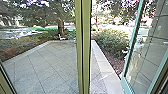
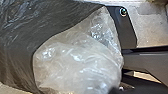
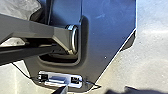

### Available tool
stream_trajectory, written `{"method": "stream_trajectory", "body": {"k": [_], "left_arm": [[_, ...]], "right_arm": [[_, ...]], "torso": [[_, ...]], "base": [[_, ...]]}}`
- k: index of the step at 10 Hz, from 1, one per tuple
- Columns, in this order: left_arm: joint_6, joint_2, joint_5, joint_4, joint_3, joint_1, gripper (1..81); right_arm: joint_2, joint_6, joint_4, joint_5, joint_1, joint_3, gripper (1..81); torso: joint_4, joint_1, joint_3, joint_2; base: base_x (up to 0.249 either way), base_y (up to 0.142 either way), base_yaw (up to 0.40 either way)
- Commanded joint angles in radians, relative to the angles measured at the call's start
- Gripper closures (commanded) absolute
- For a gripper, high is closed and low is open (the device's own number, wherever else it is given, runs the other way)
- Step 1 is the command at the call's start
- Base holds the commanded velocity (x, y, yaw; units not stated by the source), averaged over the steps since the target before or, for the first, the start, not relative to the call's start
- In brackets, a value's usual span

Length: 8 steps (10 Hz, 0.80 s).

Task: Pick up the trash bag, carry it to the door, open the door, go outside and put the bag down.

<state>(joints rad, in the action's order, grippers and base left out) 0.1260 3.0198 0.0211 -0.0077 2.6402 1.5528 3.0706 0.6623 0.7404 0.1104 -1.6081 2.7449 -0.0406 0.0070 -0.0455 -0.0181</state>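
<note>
In the left wrist view, the trash bag [image 2: 77, 62] bulges close to the camera, its translucent, crumpled plastic partly covered by a dark, shiny sheet [image 2: 22, 37]. How my left gripper meets the bag cannot be made out. Pale, crumpled material [image 3: 17, 8], which looks like part of the bag, shows beyond the robot's own bar in the right wrist view. A glass door [image 1: 133, 37] with a teal frame stands open at the right of the head view. Between it and the olive post [image 1: 83, 47] is the opening to outside.
Left of the post, a paved yard [image 1: 50, 62] is seen through glass. A pale kerb [image 1: 103, 65] runs outward from the doorway, beside mulch and a bush [image 1: 110, 41]. A tree [image 1: 60, 27] stands farther back.
</note>
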Motion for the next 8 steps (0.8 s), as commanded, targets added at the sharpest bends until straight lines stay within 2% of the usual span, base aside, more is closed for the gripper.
{"method": "stream_trajectory", "body": {"k": [1, 8], "left_arm": [[0.0, -0.014, -0.067, 0.002, 0.001, -0.038, 81.1], [0.0, -0.01, -0.07, 0.006, 0.001, -0.036, 81.1]], "right_arm": [[0.018, -0.001, 0.01, 0.046, 0.032, -0.01, 1.0], [0.027, 0.0, 0.008, 0.042, 0.041, -0.001, 1.0]], "torso": [[0.0, 0.0, 0.0, 0.0], [0.0, 0.0, 0.0, 0.0]], "base": [[0.0, -0.098, 0.0], [0.0, -0.096, 0.0]]}}
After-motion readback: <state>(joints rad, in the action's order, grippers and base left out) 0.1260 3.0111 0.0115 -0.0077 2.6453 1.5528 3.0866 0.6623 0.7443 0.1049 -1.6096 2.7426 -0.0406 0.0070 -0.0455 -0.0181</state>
